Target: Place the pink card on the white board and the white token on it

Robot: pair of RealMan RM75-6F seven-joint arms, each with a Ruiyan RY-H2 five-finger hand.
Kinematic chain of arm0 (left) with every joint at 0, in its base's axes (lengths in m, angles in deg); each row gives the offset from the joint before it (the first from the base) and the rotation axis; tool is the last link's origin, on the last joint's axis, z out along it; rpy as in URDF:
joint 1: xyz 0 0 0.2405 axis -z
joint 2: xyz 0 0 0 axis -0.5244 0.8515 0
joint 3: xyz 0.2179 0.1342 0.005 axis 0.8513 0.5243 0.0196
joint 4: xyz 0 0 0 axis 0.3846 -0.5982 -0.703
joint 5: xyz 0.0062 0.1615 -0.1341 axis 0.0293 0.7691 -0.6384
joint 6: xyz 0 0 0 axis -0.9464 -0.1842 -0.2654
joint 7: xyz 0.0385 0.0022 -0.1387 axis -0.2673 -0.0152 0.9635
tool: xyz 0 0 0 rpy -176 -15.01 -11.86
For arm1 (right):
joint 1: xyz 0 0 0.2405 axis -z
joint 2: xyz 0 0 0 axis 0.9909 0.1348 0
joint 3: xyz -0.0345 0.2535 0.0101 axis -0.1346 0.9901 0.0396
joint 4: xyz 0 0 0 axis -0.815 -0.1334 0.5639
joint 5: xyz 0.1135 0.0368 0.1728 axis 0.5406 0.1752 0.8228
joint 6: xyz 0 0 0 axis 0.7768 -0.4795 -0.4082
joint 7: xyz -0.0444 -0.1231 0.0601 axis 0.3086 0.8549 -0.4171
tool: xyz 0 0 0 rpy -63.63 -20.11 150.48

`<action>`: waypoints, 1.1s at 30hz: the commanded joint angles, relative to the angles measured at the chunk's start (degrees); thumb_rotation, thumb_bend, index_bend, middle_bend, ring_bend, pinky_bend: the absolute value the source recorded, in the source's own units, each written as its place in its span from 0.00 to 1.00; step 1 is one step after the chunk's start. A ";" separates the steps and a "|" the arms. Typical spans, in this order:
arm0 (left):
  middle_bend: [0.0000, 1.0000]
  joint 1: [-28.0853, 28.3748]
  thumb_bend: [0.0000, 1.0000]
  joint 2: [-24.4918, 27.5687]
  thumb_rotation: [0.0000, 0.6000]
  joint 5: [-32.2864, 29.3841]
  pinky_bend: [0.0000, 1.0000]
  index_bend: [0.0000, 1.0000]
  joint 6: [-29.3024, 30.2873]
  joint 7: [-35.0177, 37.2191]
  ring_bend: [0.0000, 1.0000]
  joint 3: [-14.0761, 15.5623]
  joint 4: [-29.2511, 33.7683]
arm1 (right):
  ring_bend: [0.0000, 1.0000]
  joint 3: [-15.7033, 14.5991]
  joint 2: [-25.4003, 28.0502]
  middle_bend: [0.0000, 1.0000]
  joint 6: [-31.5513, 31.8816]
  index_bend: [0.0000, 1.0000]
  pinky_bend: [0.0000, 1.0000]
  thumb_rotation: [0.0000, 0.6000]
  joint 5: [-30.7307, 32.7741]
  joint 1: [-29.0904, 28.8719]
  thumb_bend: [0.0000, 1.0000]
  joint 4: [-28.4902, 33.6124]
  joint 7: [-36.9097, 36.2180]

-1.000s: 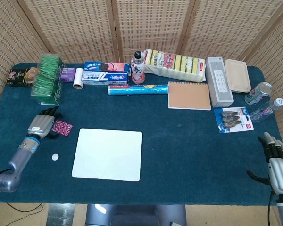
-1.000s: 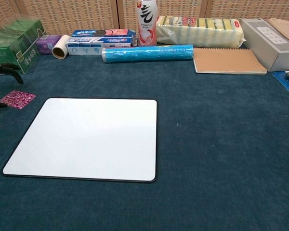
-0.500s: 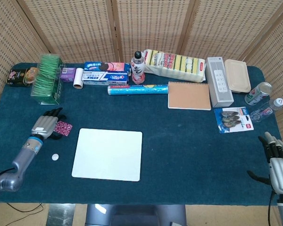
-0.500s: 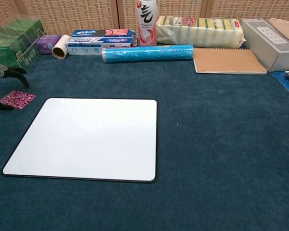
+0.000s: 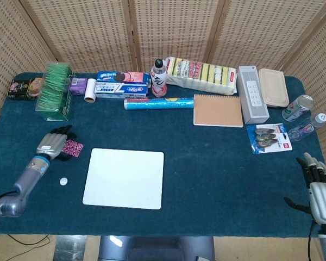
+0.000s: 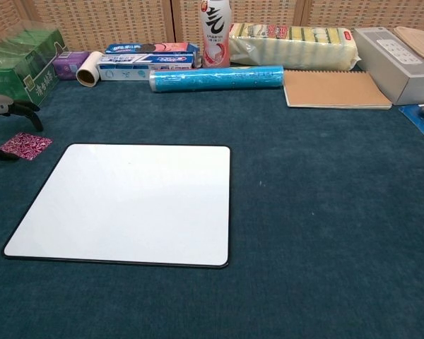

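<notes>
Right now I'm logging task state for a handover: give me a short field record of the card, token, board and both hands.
pink card: on the cloth, left of the board, beside the left hand's fingers
white token: on the cloth, left of the board, nearer the table's front edge than the card
white board: flat, nothing on it
left hand: at the card, fingers apart; contact unclear
right hand: at the table's right edge, fingers apart, holding nothing

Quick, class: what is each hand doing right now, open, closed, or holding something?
Left hand: over the pink card, fingers apart; a grip on it cannot be told.
Right hand: open, holding nothing.
</notes>
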 commanded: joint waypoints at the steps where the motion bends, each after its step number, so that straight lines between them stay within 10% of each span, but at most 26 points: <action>1: 0.00 0.21 0.24 0.20 1.00 -0.90 0.07 0.22 0.25 -0.97 0.00 -0.02 0.57 | 0.00 0.01 0.03 0.00 0.03 0.02 0.00 1.00 0.01 0.02 0.00 0.01 -0.01; 33: 0.00 0.08 0.26 -1.64 1.00 -4.09 0.07 0.42 2.79 -4.63 0.00 0.34 -0.43 | 0.00 0.03 0.19 0.00 -0.11 0.02 0.00 1.00 0.06 -0.02 0.00 0.09 -0.41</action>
